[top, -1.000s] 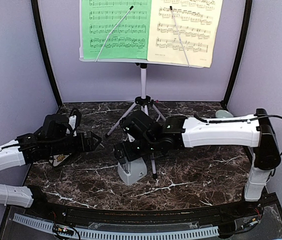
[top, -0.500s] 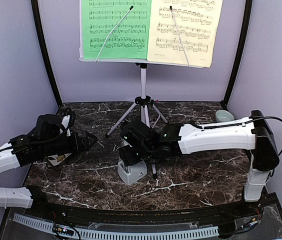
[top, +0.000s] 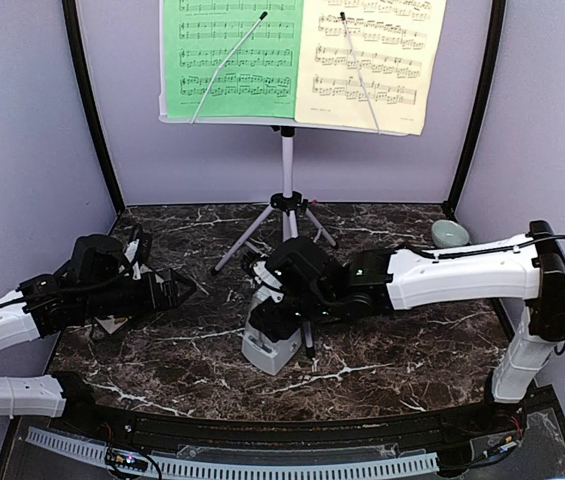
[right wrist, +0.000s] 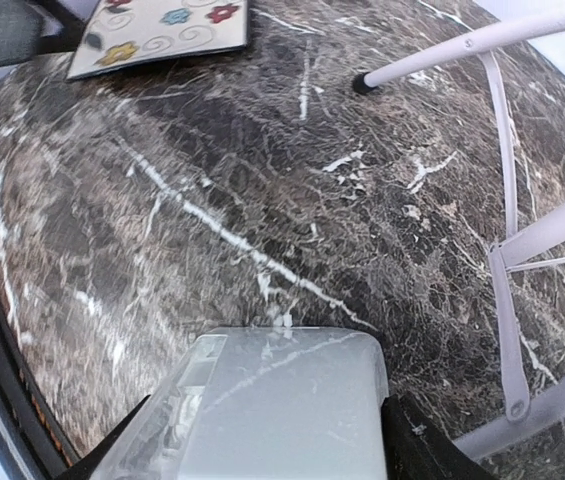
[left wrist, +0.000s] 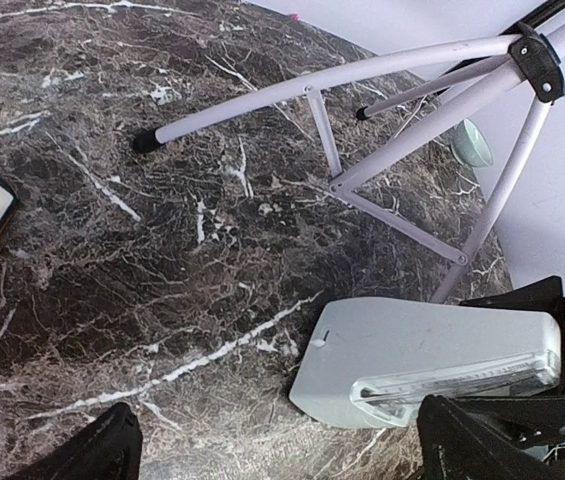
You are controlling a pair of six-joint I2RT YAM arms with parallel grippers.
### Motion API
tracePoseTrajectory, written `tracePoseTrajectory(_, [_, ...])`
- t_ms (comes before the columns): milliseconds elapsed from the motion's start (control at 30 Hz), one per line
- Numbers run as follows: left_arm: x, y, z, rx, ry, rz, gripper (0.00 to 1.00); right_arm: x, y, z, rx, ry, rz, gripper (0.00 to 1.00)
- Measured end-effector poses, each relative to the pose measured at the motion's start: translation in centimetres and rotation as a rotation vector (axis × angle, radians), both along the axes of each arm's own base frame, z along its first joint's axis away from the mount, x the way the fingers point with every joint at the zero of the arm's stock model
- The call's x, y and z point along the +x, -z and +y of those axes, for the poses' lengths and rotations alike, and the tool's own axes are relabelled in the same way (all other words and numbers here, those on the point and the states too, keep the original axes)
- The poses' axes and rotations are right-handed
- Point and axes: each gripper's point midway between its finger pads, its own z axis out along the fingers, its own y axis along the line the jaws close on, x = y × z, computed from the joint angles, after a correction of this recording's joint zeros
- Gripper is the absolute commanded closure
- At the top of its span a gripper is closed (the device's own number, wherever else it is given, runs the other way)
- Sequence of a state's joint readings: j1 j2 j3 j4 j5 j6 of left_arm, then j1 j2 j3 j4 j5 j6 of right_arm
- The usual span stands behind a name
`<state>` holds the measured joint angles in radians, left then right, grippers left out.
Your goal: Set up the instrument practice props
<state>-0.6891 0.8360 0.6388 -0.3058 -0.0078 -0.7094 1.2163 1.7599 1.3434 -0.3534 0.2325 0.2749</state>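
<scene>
The white tripod music stand (top: 286, 160) stands at the back centre. Its desk holds a green music sheet (top: 232, 55) on the left and a pale-yellow music sheet (top: 372, 60) on the right. My right gripper (top: 274, 322) is shut on the light-grey pyramid metronome (top: 268, 348) and holds it at the table surface just in front of the tripod legs. In the right wrist view the metronome (right wrist: 277, 405) fills the space between my right gripper's (right wrist: 262, 445) dark fingers. My left gripper (top: 184, 290) is open and empty, left of the metronome (left wrist: 422, 360), pointing at it.
A floral square tile (top: 112, 322) lies under my left arm and shows in the right wrist view (right wrist: 157, 25). A small pale-green bowl (top: 449, 233) sits at the back right. The tripod legs (left wrist: 362, 190) spread over the dark marble table (top: 392, 350).
My right gripper has shifted a little right and toward the near edge with the metronome in it. My left gripper has drawn back slightly to the left.
</scene>
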Motion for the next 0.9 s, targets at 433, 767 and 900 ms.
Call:
tracePoseTrajectory(433, [-3.6, 1.1, -3.7, -0.188, 0.249, 0.046, 0.29, -4.5, -6.0, -2.9, 0.189, -0.339, -0.211, 0.61])
tracePoseTrajectory(767, [-5.9, -2.7, -5.9, -0.329, 0.493, -0.166, 0.37, -7.5, -9.6, -2.8, 0.255, -0.516, -0.304, 0.65])
tracePoseTrajectory(900, [-6.6, -2.1, -6.4, -0.342, 0.547, -0.162, 0.39, -8.6, -10.8, -2.8, 0.25, -0.564, -0.333, 0.67])
